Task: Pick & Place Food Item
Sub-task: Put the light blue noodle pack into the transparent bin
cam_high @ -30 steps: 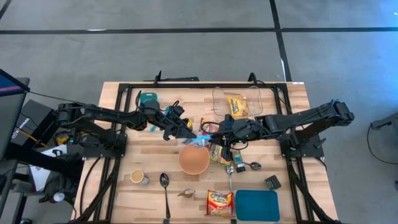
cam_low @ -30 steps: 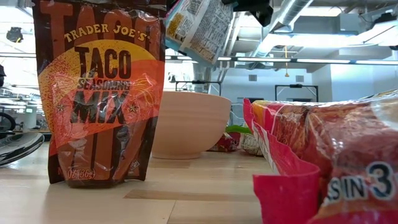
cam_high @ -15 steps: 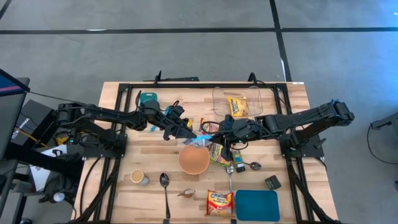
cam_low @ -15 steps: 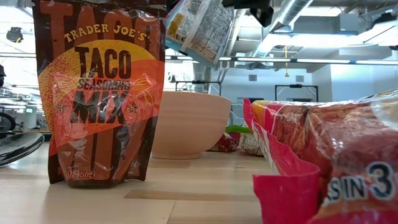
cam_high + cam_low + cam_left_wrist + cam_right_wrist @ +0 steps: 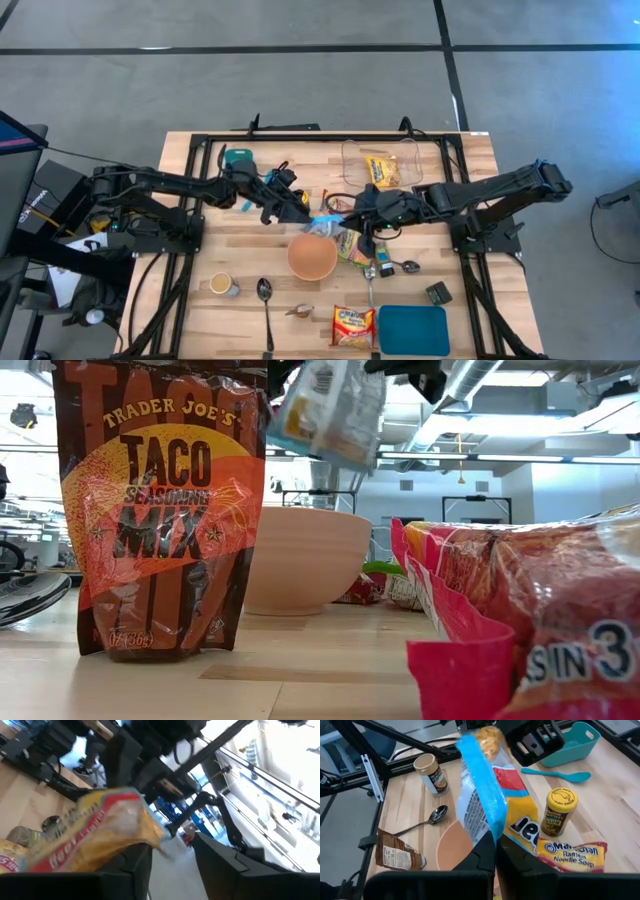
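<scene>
- The tan round bowl [image 5: 312, 257] lies just below my two grippers, on the wooden table [image 5: 245, 265].
- The one blue-edged yellow snack packet [image 5: 328, 222] hangs between them above the bowl, its long axis pointing down.
- My right gripper [image 5: 350, 213] is clenched on the packet's top edge.
- My left gripper [image 5: 306, 212], just beside it, is letting go; its fingers are apart.
- Count: one bowl, one held packet, two grippers.
</scene>
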`<state>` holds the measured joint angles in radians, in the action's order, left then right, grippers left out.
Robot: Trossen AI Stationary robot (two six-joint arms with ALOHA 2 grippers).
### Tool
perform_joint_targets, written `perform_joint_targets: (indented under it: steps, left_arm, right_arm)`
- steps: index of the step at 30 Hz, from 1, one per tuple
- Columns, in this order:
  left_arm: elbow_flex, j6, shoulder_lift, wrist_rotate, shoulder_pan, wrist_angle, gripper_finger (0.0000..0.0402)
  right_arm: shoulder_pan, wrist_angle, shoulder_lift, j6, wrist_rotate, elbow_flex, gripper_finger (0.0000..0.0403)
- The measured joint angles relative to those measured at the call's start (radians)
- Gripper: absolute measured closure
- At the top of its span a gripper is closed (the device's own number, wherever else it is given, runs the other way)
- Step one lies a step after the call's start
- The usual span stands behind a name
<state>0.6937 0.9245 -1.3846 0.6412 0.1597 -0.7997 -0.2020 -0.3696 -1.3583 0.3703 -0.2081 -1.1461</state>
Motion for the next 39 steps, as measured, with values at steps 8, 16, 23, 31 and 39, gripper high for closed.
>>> perform_joint_targets:
  steps: [8, 16, 23, 31, 39]
  left_arm:
    - [0.0, 0.0, 0.0, 0.038, 0.025, 0.026, 0.0263]
    - [0.0, 0.0, 0.005, 0.037, 0.038, 0.025, 0.0274]
    - [0.0, 0.0, 0.005, 0.037, 0.038, 0.025, 0.0281]
    - [0.0, 0.0, 0.005, 0.031, 0.038, 0.025, 0.028]
    - [0.0, -0.003, 0.005, 0.007, 0.038, 0.025, 0.0284]
  right_arm:
    - [-0.021, -0.067, 0.056, 0.022, -0.043, 0.0, 0.0403]
    - [-0.027, -0.16, 0.112, 0.054, -0.099, 0.0, 0.0403]
    - [-0.021, -0.252, 0.167, 0.087, -0.187, 0.0, 0.0403]
    - [0.055, -0.389, 0.233, 0.155, -0.286, 0.0, 0.0403]
    - [0.197, -0.45, 0.262, 0.209, -0.331, 0.0, 0.0403]
